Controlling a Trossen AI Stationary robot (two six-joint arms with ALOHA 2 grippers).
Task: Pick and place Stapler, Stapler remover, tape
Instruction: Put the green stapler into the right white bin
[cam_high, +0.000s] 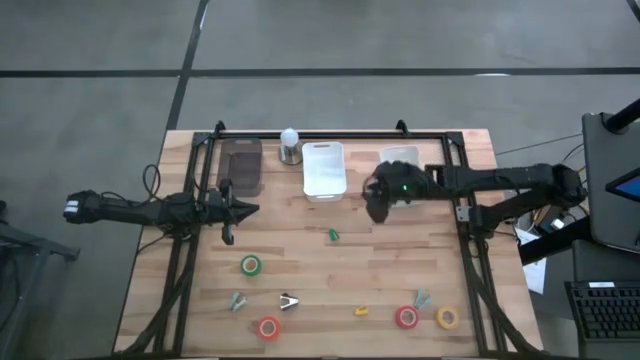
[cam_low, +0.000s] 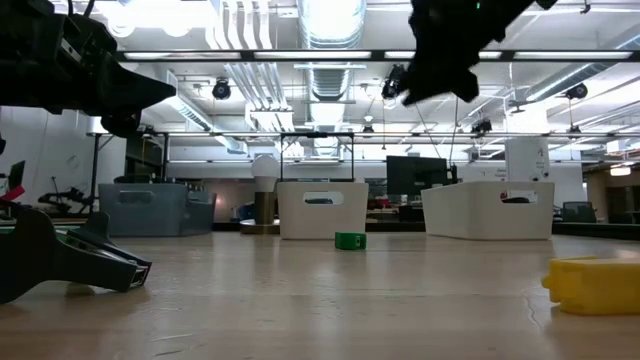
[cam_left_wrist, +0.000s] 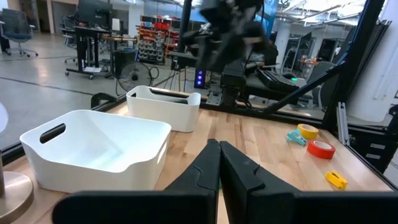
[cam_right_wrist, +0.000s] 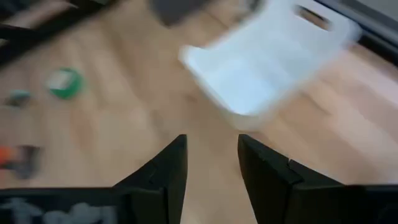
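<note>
Several tape rolls lie flat near the table's near edge: green (cam_high: 250, 265), red (cam_high: 268, 327), a second red-orange one (cam_high: 406, 317) and yellow (cam_high: 447, 318). Small claw-shaped staple removers lie among them: green (cam_high: 333, 235), teal (cam_high: 237, 301), black-silver (cam_high: 289, 301). A small yellow (cam_high: 361, 311) block lies there too. I cannot pick out a stapler. My left gripper (cam_high: 252, 209) hovers shut beside the dark bin (cam_high: 241, 166). My right gripper (cam_high: 379, 207) hangs open and empty above the table, near the far-right white bin (cam_high: 400, 156).
A white bin (cam_high: 323, 168) stands at the far middle, with a bulb-shaped object (cam_high: 289, 142) on a round base beside it. Black frame rails (cam_high: 186, 250) run along both sides of the table. But for a small green object, bare wood (cam_high: 300, 240) lies between the bins and the tape rolls.
</note>
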